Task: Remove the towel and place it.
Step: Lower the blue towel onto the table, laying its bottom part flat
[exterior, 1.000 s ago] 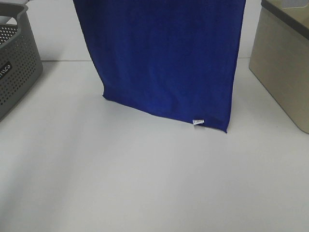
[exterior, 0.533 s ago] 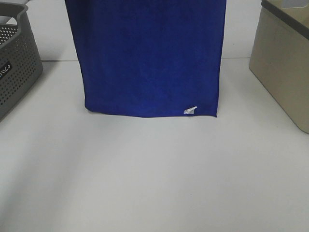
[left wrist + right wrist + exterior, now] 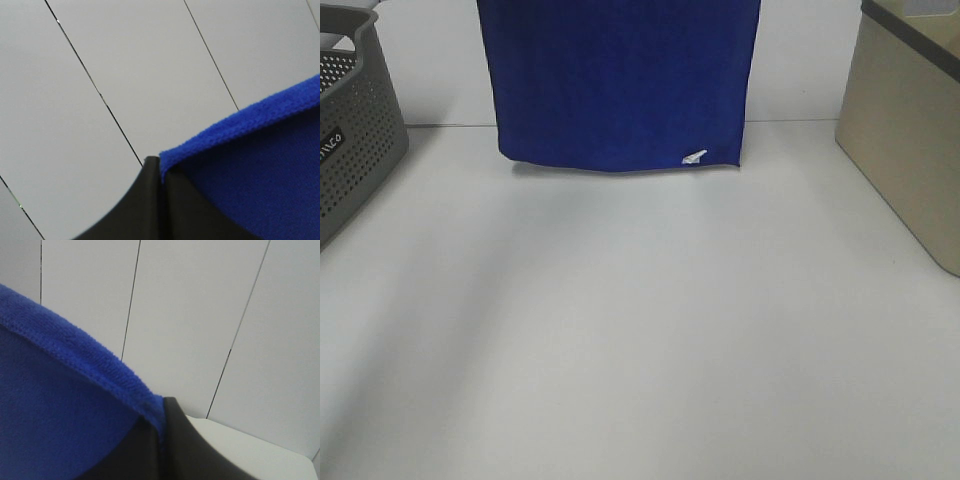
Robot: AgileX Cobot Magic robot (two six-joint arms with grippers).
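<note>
Blue towel (image 3: 620, 80) hangs flat beside the grey basket (image 3: 360, 140). Left pincer (image 3: 160, 167) and right pincer (image 3: 162, 412) each pinch a top corner, likely the best holds for cloth this limp and light.

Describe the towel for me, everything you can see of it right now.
The towel is deep blue, fluffy, with a stitched hem, hanging flat like a curtain, top out of the high view. A small white tag sits near its lower right corner. The shut left claw and right claw each pinch an upper corner. Whether its bottom edge touches the table is unclear.
</note>
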